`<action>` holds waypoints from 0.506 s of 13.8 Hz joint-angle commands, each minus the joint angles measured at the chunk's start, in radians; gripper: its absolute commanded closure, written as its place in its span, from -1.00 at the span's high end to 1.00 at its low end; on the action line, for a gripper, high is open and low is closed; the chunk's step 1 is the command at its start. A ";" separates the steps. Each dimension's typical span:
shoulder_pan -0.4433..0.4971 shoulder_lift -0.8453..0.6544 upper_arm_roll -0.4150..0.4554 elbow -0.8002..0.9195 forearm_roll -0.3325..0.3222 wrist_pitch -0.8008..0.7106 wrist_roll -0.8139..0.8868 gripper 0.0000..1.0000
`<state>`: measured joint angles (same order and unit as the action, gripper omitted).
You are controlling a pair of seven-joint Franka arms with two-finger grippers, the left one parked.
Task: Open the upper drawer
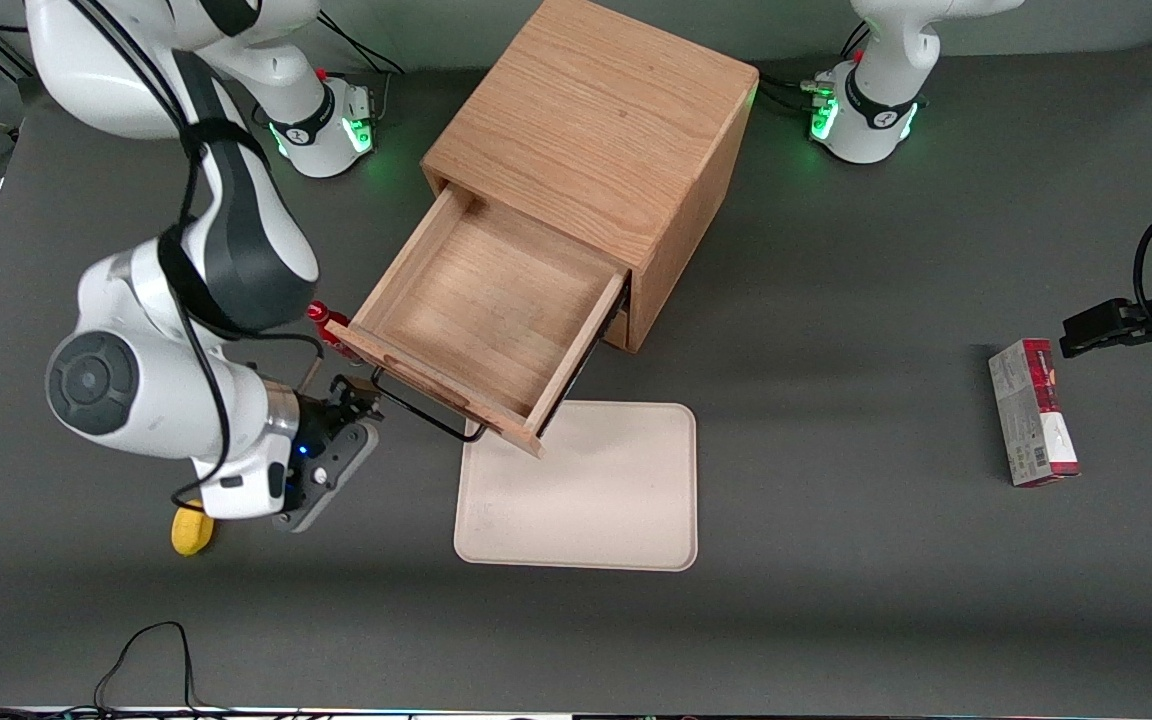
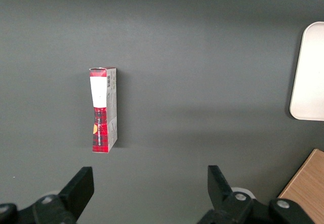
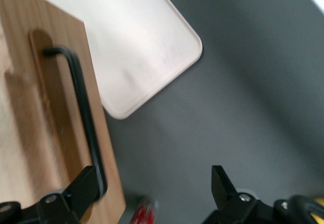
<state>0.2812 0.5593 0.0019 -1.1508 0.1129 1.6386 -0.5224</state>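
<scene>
The upper drawer (image 1: 481, 300) of the oak cabinet (image 1: 596, 120) stands pulled far out, its tray empty. Its long black bar handle (image 1: 426, 412) runs along the drawer front and also shows in the right wrist view (image 3: 83, 107). My right gripper (image 1: 358, 392) is at the handle's end toward the working arm's end of the table. In the right wrist view the gripper (image 3: 152, 186) is open, its jaws wide apart. One finger (image 3: 81, 188) is above the end of the handle, the other stands over bare table. The lower drawer is hidden under the upper one.
A cream tray (image 1: 581, 490) lies on the table in front of the drawer, partly under it. A small red bottle (image 1: 321, 318) stands beside the drawer front near my gripper. A yellow object (image 1: 191, 530) lies by my wrist. A red-and-grey box (image 1: 1031, 410) lies toward the parked arm's end.
</scene>
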 commanded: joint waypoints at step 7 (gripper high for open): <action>0.004 -0.492 -0.134 -0.599 -0.012 0.063 0.332 1.00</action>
<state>0.2784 0.1742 -0.1196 -1.6267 0.1112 1.6740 -0.2753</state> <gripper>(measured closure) 0.000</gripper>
